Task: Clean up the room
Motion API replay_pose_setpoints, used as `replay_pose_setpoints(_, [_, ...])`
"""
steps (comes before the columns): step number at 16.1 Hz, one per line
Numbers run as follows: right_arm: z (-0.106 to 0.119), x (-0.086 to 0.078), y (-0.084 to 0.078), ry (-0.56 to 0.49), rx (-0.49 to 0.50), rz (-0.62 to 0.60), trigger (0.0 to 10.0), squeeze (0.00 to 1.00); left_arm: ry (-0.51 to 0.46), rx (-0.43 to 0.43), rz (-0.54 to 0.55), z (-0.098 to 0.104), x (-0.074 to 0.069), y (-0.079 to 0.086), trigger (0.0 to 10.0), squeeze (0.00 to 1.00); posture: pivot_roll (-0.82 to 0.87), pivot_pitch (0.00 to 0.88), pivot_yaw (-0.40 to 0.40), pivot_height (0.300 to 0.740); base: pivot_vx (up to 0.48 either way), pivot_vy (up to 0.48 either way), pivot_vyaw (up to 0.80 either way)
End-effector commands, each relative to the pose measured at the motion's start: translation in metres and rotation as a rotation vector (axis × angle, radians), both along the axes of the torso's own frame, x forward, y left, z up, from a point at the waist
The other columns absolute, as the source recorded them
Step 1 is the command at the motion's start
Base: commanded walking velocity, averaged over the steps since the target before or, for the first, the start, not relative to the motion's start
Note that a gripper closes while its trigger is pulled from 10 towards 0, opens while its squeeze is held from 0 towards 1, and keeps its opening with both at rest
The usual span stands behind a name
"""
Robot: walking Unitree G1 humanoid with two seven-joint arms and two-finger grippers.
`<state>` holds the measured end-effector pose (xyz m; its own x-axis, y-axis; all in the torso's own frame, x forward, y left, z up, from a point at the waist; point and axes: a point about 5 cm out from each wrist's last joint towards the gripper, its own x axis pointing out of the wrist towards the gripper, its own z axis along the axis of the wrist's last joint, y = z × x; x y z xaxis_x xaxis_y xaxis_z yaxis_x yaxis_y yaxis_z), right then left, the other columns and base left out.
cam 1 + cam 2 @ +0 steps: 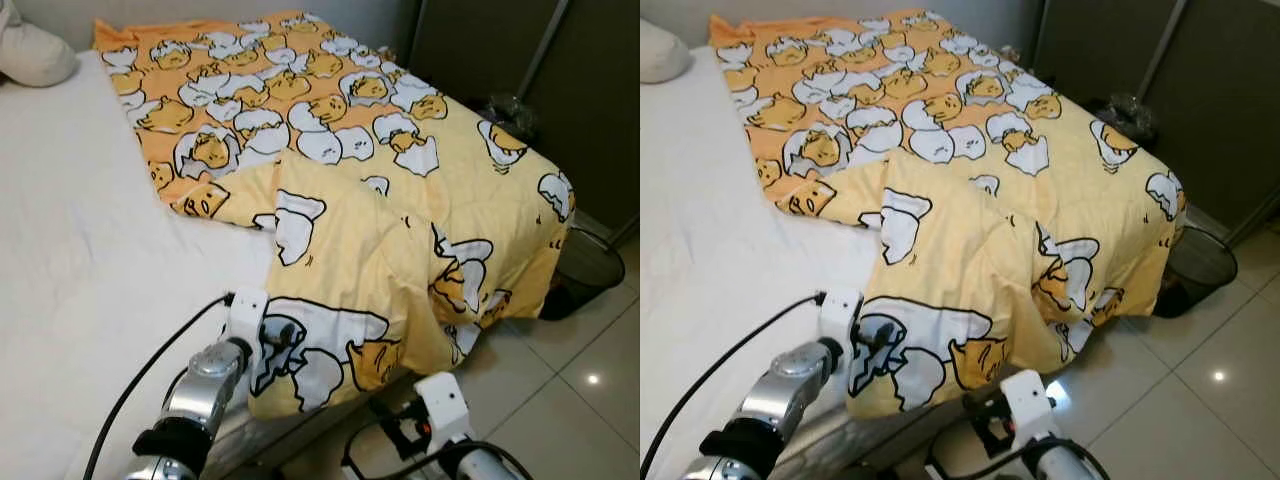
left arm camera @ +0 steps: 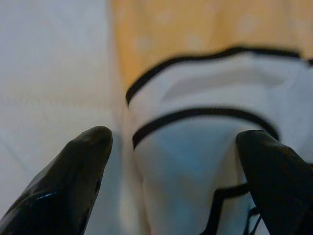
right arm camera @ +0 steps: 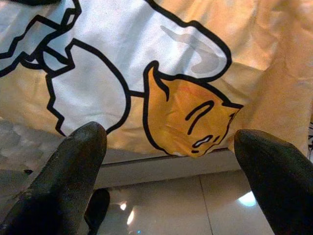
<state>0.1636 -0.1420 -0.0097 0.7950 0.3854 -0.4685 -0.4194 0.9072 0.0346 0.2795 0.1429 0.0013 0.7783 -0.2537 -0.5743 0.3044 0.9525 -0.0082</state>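
Jaws of both grippers are spread, empty: left gripper (image 2: 171, 186) at the quilt (image 1: 400, 200) edge, right gripper (image 3: 171, 181) below its hem. Fabric could be missed if closed early.

Open sheet on the robot's left, folded blanket and a bin on the right.

The white sheet (image 1: 80, 260) lies bare beside the blanket (image 1: 400, 200), giving open room toward the pillow (image 1: 35, 50). The blanket's bunched fold hangs over the bed edge, close before both spread grippers. A black bin (image 1: 585, 265) stands on the tiled floor (image 1: 570, 400) against the dark wardrobe (image 1: 500, 50).
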Motion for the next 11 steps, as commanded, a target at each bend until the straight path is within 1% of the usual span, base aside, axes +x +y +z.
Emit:
replay_pose_setpoints(1, [0.003,0.000,0.001,-0.013,0.005,0.011,10.0,0.00,0.009,0.021,0.005,-0.001,0.002,0.000,10.0,0.00,-0.06,0.071,0.020,0.740,0.000,0.000,0.00])
replay_pose_setpoints(2, [0.004,-0.001,0.001,-0.017,-0.004,0.023,10.0,0.00,0.034,0.017,-0.021,-0.004,0.000,-0.004,10.0,0.00,-0.07,0.072,0.020,0.740,0.000,0.000,0.00])
replay_pose_setpoints(3, [0.003,-0.002,0.002,-0.025,-0.023,0.042,10.0,0.00,0.116,0.013,-0.059,-0.012,-0.006,-0.009,10.0,0.00,-0.07,0.070,0.019,0.740,0.000,0.000,0.00])
replay_pose_setpoints(4, [0.003,-0.002,0.002,-0.024,-0.021,0.041,10.0,0.00,0.134,0.004,-0.050,-0.014,-0.007,-0.009,10.0,0.00,-0.07,0.070,0.019,0.740,0.000,0.000,0.00])
replay_pose_setpoints(6, [0.003,-0.002,0.002,-0.020,-0.014,0.035,10.0,0.00,0.124,0.031,-0.051,-0.017,-0.007,-0.009,10.0,0.00,-0.08,0.063,0.020,0.740,0.000,0.000,0.00])
replay_pose_setpoints(8, [0.002,-0.002,0.002,-0.017,-0.012,0.039,10.0,0.00,0.169,0.115,-0.032,-0.028,-0.012,-0.003,10.0,0.00,-0.08,0.051,0.019,0.740,0.000,0.000,0.00])
replay_pose_setpoints(9, [0.001,-0.001,0.003,-0.017,-0.011,0.046,10.0,0.00,0.188,0.122,-0.005,-0.031,-0.013,-0.004,10.0,0.00,-0.07,0.045,0.021,0.740,0.000,0.000,0.00])
replay_pose_setpoints(10, [0.001,-0.001,0.004,-0.018,-0.012,0.050,10.0,0.00,0.183,0.106,0.014,-0.031,-0.011,-0.006,10.0,0.00,-0.07,0.045,0.021,0.740,0.000,0.000,0.00])
replay_pose_setpoints(11, [0.002,0.001,0.004,-0.023,-0.012,0.050,10.0,0.00,0.147,0.089,0.010,-0.026,-0.005,-0.011,1.6,0.00,-0.08,0.038,0.022,0.740,0.000,0.000,0.00])
